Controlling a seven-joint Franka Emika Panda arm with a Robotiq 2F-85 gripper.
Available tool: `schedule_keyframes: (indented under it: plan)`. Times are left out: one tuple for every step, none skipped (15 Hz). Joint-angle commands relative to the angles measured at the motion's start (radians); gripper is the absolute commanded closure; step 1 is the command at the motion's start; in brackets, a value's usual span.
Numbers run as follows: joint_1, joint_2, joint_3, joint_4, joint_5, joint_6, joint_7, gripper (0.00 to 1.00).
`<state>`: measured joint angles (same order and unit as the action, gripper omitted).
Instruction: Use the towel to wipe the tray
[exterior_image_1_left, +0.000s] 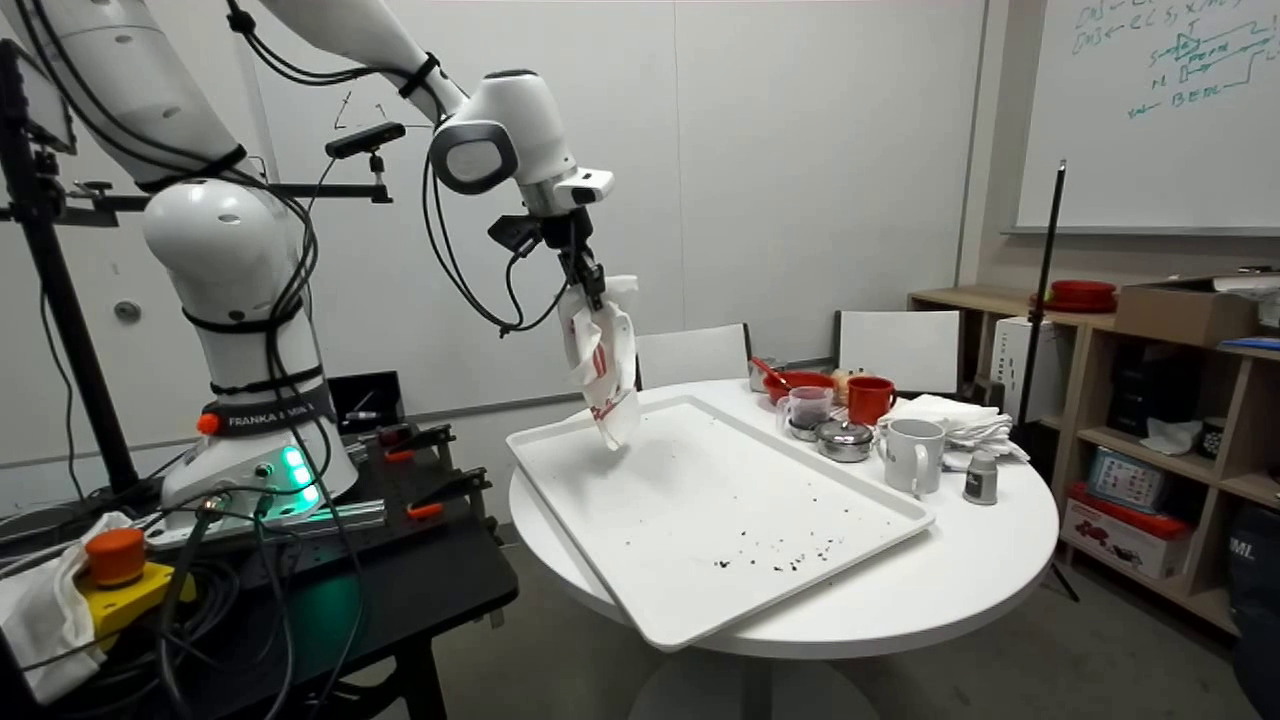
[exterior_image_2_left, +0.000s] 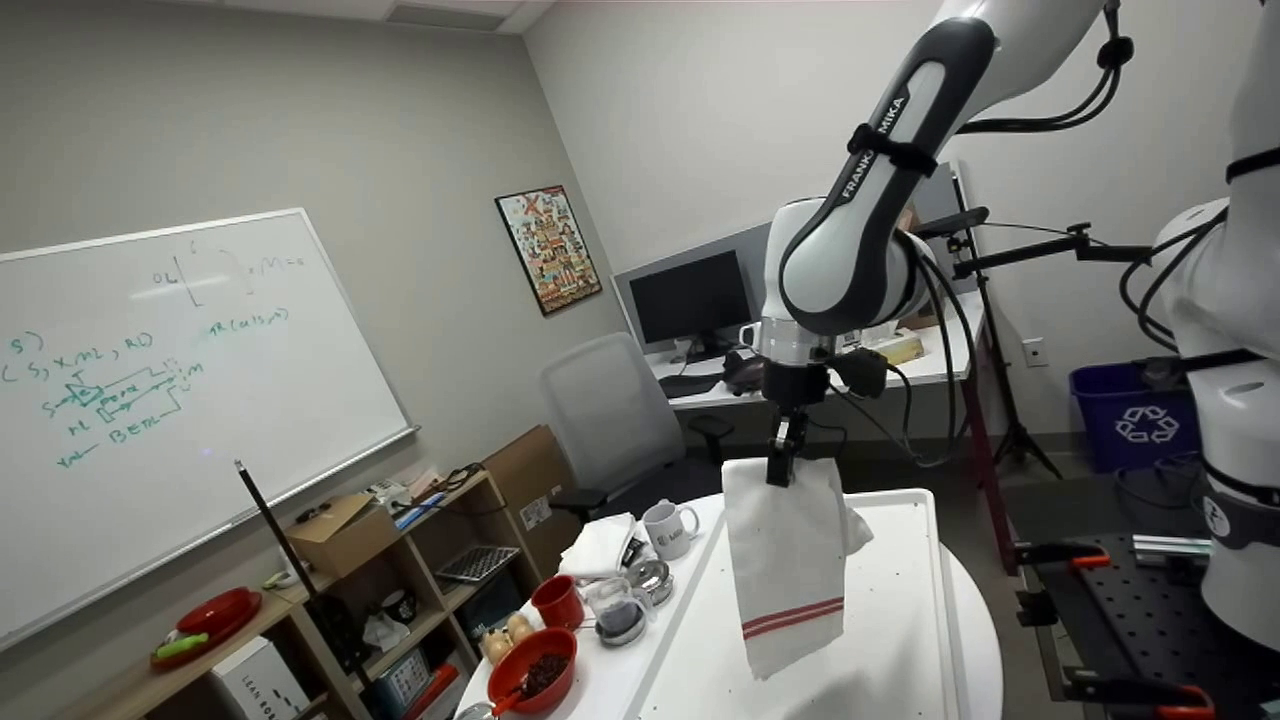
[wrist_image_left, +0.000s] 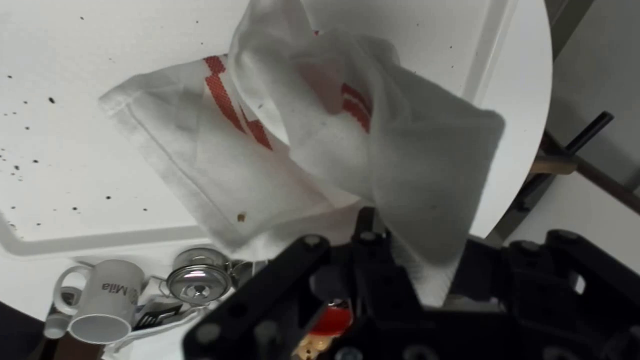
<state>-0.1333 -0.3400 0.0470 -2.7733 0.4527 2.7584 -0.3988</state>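
Observation:
The white towel with red stripes (exterior_image_1_left: 604, 365) hangs from my gripper (exterior_image_1_left: 592, 293) over the robot-side end of the tray. It also shows in an exterior view (exterior_image_2_left: 785, 560) and in the wrist view (wrist_image_left: 330, 140), where it is folded and loose. The gripper (exterior_image_2_left: 780, 472) is shut on the towel's upper part; in the wrist view the cloth partly hides the fingers. The white tray (exterior_image_1_left: 690, 480) lies on the round table. Dark crumbs (exterior_image_1_left: 790, 556) are scattered mostly at the tray's end away from the towel. I cannot tell whether the towel's lower tip touches the tray.
Along one long side of the tray stand a white mug (exterior_image_1_left: 912, 455), a metal pot (exterior_image_1_left: 844, 441), a red cup (exterior_image_1_left: 871, 399), a red bowl (exterior_image_2_left: 535, 672), a small shaker (exterior_image_1_left: 981, 478) and folded white cloths (exterior_image_1_left: 950, 420). A tray corner overhangs the table edge (exterior_image_1_left: 880, 638).

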Motion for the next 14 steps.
schedule_keyframes:
  plan:
    - [0.14,0.12,-0.097,0.068,-0.078,-0.049,-0.004,0.93]
    - [0.163,0.161,-0.107,0.087,-0.094,-0.06,-0.013,0.93]
    - [0.181,0.21,-0.105,0.11,-0.111,-0.075,-0.01,0.93]
    - [0.194,0.255,-0.102,0.131,-0.123,-0.085,-0.014,0.93]
    - [0.195,0.301,-0.089,0.154,-0.148,-0.095,-0.003,0.93]
    - [0.191,0.344,-0.078,0.178,-0.188,-0.11,0.001,0.94]
    - [0.186,0.384,-0.066,0.201,-0.24,-0.125,0.003,0.93]
    - [0.18,0.416,-0.056,0.221,-0.295,-0.141,0.014,0.93]
    - [0.178,0.446,-0.049,0.244,-0.343,-0.159,0.01,0.93]
    - [0.179,0.475,-0.042,0.267,-0.397,-0.174,0.015,0.93]
    - [0.182,0.5,-0.038,0.287,-0.451,-0.189,0.024,0.93]
    - [0.188,0.523,-0.033,0.307,-0.501,-0.202,0.039,0.93]
    - [0.195,0.54,-0.031,0.326,-0.554,-0.213,0.052,0.93]
    - [0.207,0.554,-0.028,0.341,-0.616,-0.224,0.075,0.93]
